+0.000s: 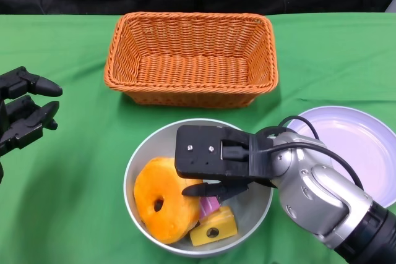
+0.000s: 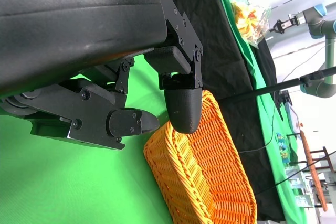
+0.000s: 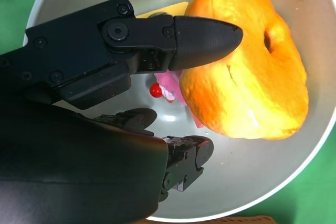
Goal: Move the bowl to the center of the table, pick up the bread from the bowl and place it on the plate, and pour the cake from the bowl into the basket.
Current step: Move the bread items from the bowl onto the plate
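Bowl point(image 1: 143, 153) inspection: we find the silver vessel on the green desk point(image 1: 68, 214), near the robot's edge and about midway across, directly in front of the orange wicker basket point(image 1: 190, 54) and just left of the pale plate point(image 1: 365, 146). Bowl and basket stand close but apart; the plate's rim lies just beside the bowl's right side.

Inside the bowl we record three items. An orange ring-shaped bread point(image 1: 162, 199) occupies the left half, leaning against the wall. A yellow wedge of cake point(image 1: 213, 227) lies at the near right, touching the bread. Between them sits a pink piece point(image 1: 209, 205) with a small red ball on it (seen clearly only in the right wrist view).

The right robot hand point(image 1: 213, 180) reaches into the bowl from the right, its black shell over the bowl's middle and its fingers pointing down toward the bread's right edge. In the right wrist view one finger point(image 3: 205, 35) lies along the bread's flank and the others point(image 3: 184, 156) sit apart on the far side of a gap; we note the fingers spread, with nothing pinched between them. Whether the upper finger actually touches the bread we cannot tell.

The left robot hand point(image 1: 25, 115) hovers above the desk at the far left, well apart from the bowl, fingers loosely apart and holding nothing. The left wrist view shows its fingers point(image 2: 184, 103) near the basket's end.
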Robot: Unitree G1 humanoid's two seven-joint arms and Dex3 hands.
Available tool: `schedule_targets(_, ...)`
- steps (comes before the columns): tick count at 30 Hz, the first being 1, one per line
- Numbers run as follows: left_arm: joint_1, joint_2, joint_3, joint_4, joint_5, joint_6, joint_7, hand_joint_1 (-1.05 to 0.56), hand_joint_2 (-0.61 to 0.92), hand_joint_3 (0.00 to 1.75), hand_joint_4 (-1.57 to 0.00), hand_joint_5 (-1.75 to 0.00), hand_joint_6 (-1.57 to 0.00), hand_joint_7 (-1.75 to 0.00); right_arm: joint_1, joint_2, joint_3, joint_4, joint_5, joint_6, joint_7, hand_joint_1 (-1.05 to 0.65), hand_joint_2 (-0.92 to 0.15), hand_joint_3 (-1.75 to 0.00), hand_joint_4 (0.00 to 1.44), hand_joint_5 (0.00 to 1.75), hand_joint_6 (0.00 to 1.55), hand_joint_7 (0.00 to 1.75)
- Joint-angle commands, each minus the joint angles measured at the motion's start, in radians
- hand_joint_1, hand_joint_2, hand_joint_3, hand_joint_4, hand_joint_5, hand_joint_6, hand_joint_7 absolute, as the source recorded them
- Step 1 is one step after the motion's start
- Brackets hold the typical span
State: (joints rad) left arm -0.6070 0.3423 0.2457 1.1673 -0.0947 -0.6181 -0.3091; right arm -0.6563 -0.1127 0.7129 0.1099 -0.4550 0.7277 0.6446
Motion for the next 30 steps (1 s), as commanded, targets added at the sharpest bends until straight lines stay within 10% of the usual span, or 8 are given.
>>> schedule_targets(1, 0.012, 0.009, 0.004, 0.001, -0.006, 0.007, -0.005, 0.00, 0.92, 0.41, -0.66, -1.63, -0.67, -1.21, -0.015, 0.012, -0.006, 0.029, 0.009, -0.010, 0.003, -0.98, -0.92, -0.47, 0.43, 0.03, 0.08, 0.00)
schedule_targets(11, 0.010, 0.011, 0.004, 0.003, -0.006, 0.013, -0.004, 0.02, 0.92, 0.42, -0.64, -1.64, -0.66, -1.22, 0.044, 0.075, -0.078, 0.028, 0.005, -0.012, -0.156, -0.78, -0.92, -0.26, 0.74, 0.21, 0.38, 0.09)
schedule_targets(16, 0.011, 0.014, 0.005, 0.005, -0.005, 0.012, -0.002, 0.03, 0.92, 0.43, -0.63, -1.63, -0.65, -1.22, 0.112, 0.119, -0.150, 0.042, 0.042, -0.112, -0.296, -0.48, -0.92, -0.11, 0.70, 0.85, 0.73, 0.09)
schedule_targets(21, 0.010, 0.016, 0.004, 0.009, -0.003, 0.012, -0.001, 0.03, 0.92, 0.44, -0.63, -1.63, -0.65, -1.23, 0.164, 0.159, -0.220, 0.074, 0.075, -0.226, -0.421, -0.38, -0.92, -0.10, 0.84, 0.70, 1.06, 0.16)
schedule_targets(30, 0.006, 0.018, 0.006, 0.013, -0.005, 0.015, -0.005, 0.01, 0.92, 0.42, -0.64, -1.64, -0.65, -1.23, 0.195, 0.176, -0.265, 0.100, 0.087, -0.335, -0.514, -0.36, -0.92, -0.13, 0.88, 0.87, 1.08, 0.20)
